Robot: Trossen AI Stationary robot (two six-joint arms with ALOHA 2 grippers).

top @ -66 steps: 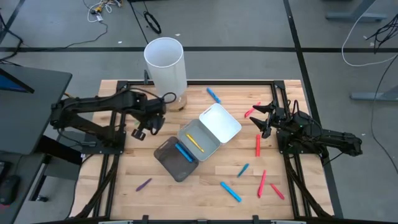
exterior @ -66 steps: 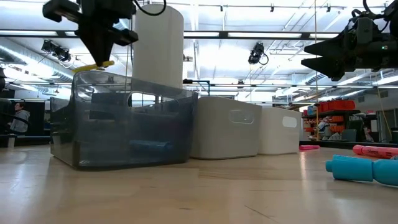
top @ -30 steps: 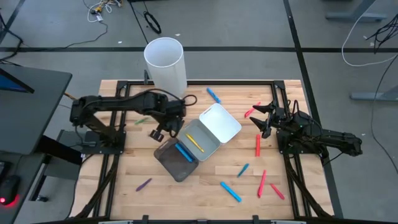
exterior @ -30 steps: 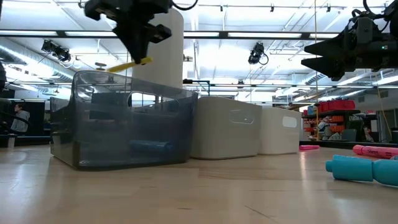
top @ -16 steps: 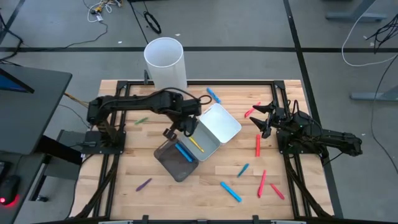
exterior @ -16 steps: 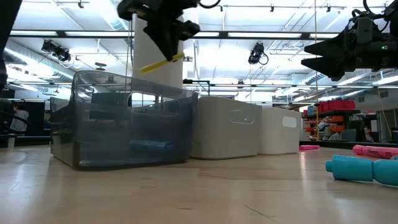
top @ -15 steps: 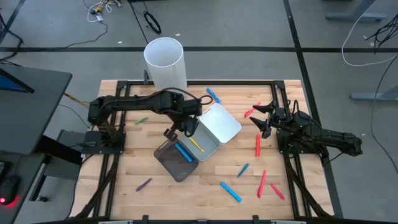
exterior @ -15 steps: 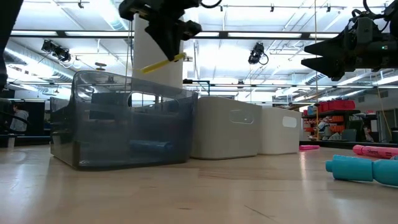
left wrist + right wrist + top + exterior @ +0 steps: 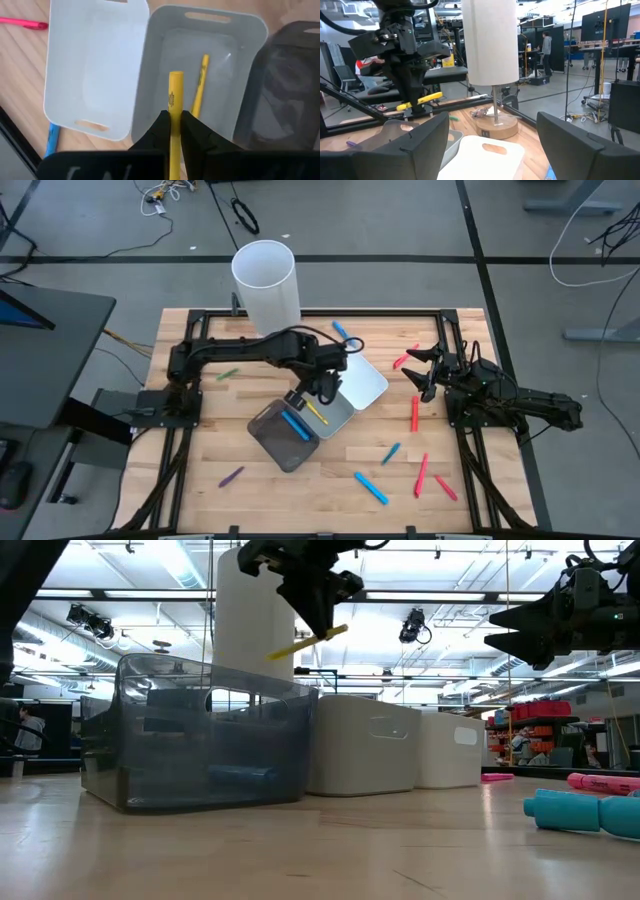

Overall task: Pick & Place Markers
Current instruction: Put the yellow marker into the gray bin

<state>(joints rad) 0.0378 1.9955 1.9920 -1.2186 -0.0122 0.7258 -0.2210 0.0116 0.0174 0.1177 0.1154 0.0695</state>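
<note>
My left gripper (image 9: 322, 386) hangs over the grey middle tray (image 9: 335, 418), shut on a yellow marker (image 9: 307, 643). A second yellow marker (image 9: 200, 85) lies on that tray's floor. A blue marker (image 9: 295, 425) lies in the dark tray (image 9: 272, 442). More markers lie flat on the table: blue (image 9: 370, 487), red (image 9: 415, 413), purple (image 9: 232, 476), green (image 9: 228, 374). My right gripper (image 9: 424, 370) waits open, above the table's right side. My left gripper pinches the yellow marker's shaft (image 9: 173, 117) between its two fingers (image 9: 161, 129), which come from above and lie across it. The marker is lifted clear above the grey tray. It is nearly level, one end a little higher, and sticks out past the fingers.
A tall white cylinder (image 9: 266, 280) stands at the far edge behind the trays. The white tray (image 9: 358, 376) adjoins the grey one on the right. Loose red markers (image 9: 405, 360) and blue markers (image 9: 343, 333) lie on the right half of the table.
My left gripper has carried the yellow marker toward the table's right, from over the bare table left of the dark tray to over the grey tray, at about the same height. It has stayed shut on the marker.
</note>
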